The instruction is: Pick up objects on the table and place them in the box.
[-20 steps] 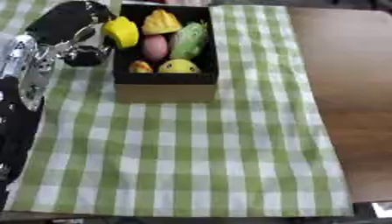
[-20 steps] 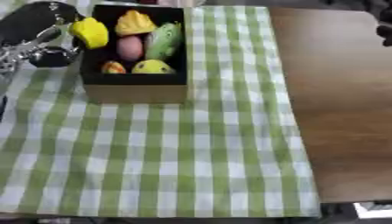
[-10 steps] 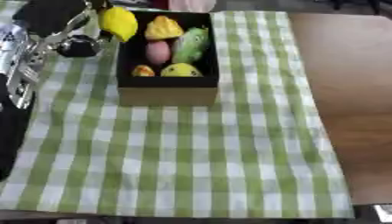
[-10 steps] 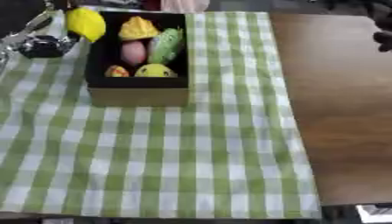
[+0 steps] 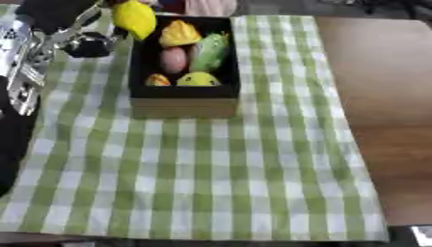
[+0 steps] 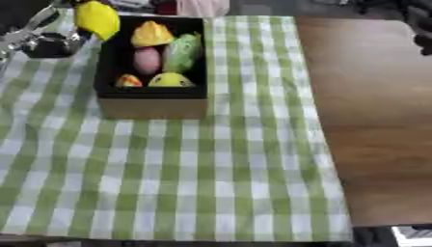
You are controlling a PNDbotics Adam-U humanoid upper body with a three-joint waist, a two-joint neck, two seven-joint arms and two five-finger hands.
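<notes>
Green-and-white checked cloth (image 5: 194,178) covers the left and middle part of the wooden desk (image 5: 384,96), and nothing lies on its near stretch, so the work is all at the far end. Farther back stands the dark box (image 5: 184,99) with its pale front wall, already holding a small orange piece (image 5: 158,80), a yellow rounded piece (image 5: 198,79), a pink egg-shaped one (image 5: 174,59), a green one (image 5: 210,51) and a yellow-orange one (image 5: 180,34) at the back. Farthest, over the box's far left corner, the left hand (image 5: 88,41) carries a yellow lemon-like fruit (image 5: 135,18); its dark and silver fingers appear to be clamped on the fruit from the left and behind (the contact itself is hard to make out). The fruit hangs partly above the left wall of the box and not fully over the inside, so the step in hand looks like the placing. To do it well, the hand should travel a little to the right until the fruit is wholly over the dark interior, lower it into the free strip along the left side beside the pink piece, and only then let go, lest the fruit strike the rim and roll onto the cloth. The right hand (image 6: 419,24) shows only as a dark shape at the far right edge; whether its fingers are apart or together I cannot tell.
</notes>
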